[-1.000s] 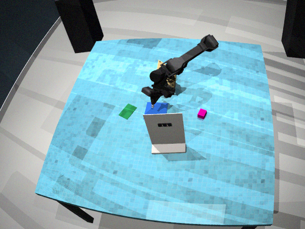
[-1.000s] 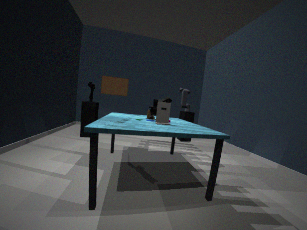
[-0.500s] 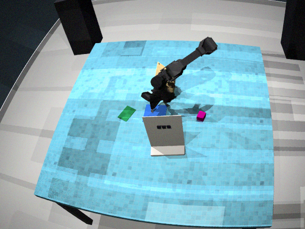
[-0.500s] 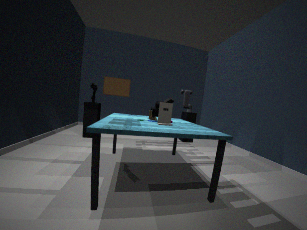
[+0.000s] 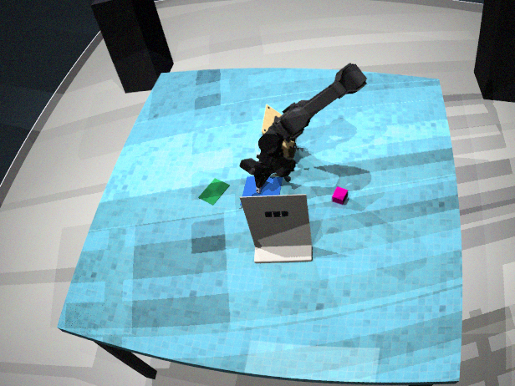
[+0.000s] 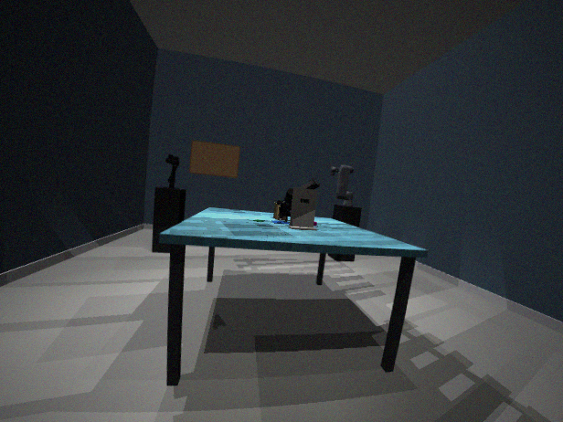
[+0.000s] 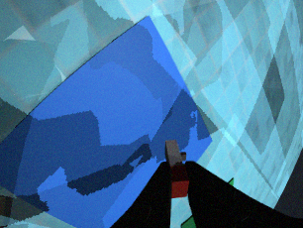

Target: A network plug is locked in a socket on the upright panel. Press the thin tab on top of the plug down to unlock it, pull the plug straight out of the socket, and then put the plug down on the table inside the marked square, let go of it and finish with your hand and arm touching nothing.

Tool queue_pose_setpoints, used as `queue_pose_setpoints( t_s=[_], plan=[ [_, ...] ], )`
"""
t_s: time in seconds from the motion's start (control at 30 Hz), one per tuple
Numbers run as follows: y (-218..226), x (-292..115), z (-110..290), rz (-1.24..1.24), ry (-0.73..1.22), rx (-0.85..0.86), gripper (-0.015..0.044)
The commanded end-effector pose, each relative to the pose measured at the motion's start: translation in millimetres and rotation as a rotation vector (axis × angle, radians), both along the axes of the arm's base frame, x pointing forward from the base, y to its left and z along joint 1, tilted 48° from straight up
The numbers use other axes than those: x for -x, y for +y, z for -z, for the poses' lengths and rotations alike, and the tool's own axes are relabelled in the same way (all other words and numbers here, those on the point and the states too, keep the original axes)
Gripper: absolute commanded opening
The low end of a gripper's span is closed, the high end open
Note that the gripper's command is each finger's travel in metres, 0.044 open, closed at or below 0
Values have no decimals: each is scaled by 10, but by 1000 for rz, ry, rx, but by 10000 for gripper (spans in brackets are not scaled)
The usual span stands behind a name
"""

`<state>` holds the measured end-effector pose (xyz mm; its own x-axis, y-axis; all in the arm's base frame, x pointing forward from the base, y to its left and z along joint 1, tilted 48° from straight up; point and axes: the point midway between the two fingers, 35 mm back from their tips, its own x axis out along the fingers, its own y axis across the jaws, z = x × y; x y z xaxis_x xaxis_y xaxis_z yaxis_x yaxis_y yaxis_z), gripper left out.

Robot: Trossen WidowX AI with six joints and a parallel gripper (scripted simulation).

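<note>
My gripper (image 5: 257, 188) (image 7: 178, 176) is shut on the small network plug (image 7: 172, 153), which shows as a tan tip with a red part between the dark fingers in the wrist view. It hangs low over the near left part of the blue marked square (image 5: 272, 188) (image 7: 112, 127); I cannot tell whether the plug touches the table. The grey upright panel (image 5: 288, 227) (image 6: 303, 207) stands just in front of the square. Its dark socket (image 5: 276, 214) shows no plug from this side.
A flat green patch (image 5: 214, 191) lies left of the square. A magenta cube (image 5: 339, 195) sits to the right. A tan wedge (image 5: 269, 117) stands behind the arm. Black pillars stand off the table (image 5: 293, 313) at the back corners.
</note>
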<state>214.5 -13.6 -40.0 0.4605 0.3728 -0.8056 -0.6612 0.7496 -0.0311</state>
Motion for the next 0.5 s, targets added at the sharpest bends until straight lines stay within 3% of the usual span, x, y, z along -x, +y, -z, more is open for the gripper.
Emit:
queue_pose_setpoints(
  t_s=[0.0, 0.47],
  plan=[
    [48, 28, 46, 3, 10, -4, 0],
    [111, 25, 82, 3, 9, -5, 0]
  ],
)
